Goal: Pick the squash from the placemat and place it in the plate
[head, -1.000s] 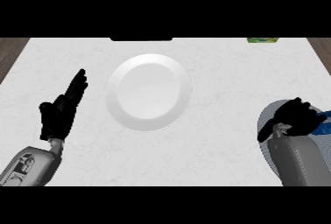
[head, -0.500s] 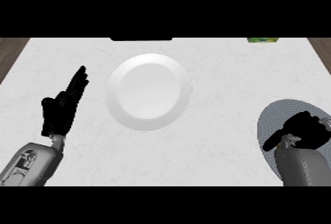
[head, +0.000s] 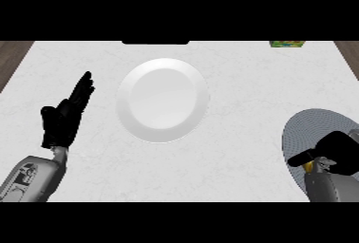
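white marbled counter top fills the view from above. at the lower right, the black right hand is seen lower and nearer the view's edge than a second ago, curled down over the round grey placemat. a small yellow bit of the squash is glimpsed under its wrist and thumb, so it is judged to be not yet closed round the squash. well apart, at centre, the round white plate holds nothing. at the left, the black left hand is kept resting, fingers straight, holding nothing.
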